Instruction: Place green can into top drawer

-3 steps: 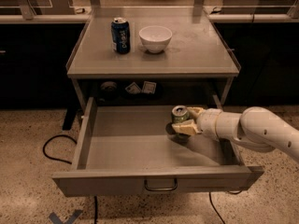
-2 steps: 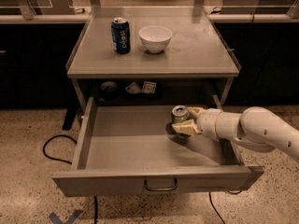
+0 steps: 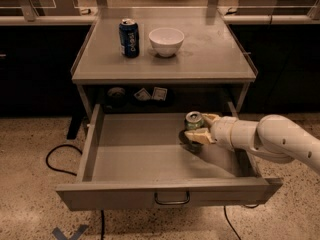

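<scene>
The drawer (image 3: 115, 196) is pulled out wide toward the camera, and its small bar handle (image 3: 172, 201) shows in the middle of the flat front. The white arm (image 3: 270, 139) comes in from the right side, over the right wall of the drawer, and the claw (image 3: 197, 127) is inside the drawer, in its right half and nearer to the back than to the front. The claw is open around the green can (image 3: 194, 121): one of the pale fingers (image 3: 199, 136) lies on the side of the can that faces the camera and the other on the far side, and the opening is much wider than the can. The green can stands upright between them with its silver top up, low in the drawer, and there is a dark shadow under it. Whether its bottom touches the drawer floor cannot be told. On the surface (image 3: 210, 54) above, a blue can (image 3: 129, 38) stands upright just beside a white bowl (image 3: 166, 41), to the left of it, both around the middle. In the dark space under the surface lie a dark round thing (image 3: 116, 95) and some small packets (image 3: 151, 94). A black cable (image 3: 55, 156) curls on the speckled floor to the left of the drawer.
</scene>
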You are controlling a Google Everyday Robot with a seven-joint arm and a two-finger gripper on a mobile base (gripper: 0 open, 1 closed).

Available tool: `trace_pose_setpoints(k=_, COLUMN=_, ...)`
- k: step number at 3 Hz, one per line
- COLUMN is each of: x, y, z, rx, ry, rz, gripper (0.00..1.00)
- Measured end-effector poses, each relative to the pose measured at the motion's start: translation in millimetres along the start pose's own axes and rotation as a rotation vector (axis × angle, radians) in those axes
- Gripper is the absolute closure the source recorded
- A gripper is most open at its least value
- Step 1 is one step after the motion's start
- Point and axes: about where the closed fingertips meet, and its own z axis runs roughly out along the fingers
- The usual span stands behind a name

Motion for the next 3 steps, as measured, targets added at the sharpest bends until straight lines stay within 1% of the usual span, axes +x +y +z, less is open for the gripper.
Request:
trace_pose_setpoints(k=1, x=0.0, y=0.0, z=0.0, rx=0.0, ry=0.0, rz=0.0, gripper=0.29)
trace_pose_setpoints(k=2, x=0.0, y=0.1, z=0.1, rx=0.0, ry=0.0, rz=0.0, gripper=0.1)
trace_pose_setpoints(k=3, x=0.0, y=0.1, z=0.1, rx=0.0, ry=0.0, rz=0.0, gripper=0.0)
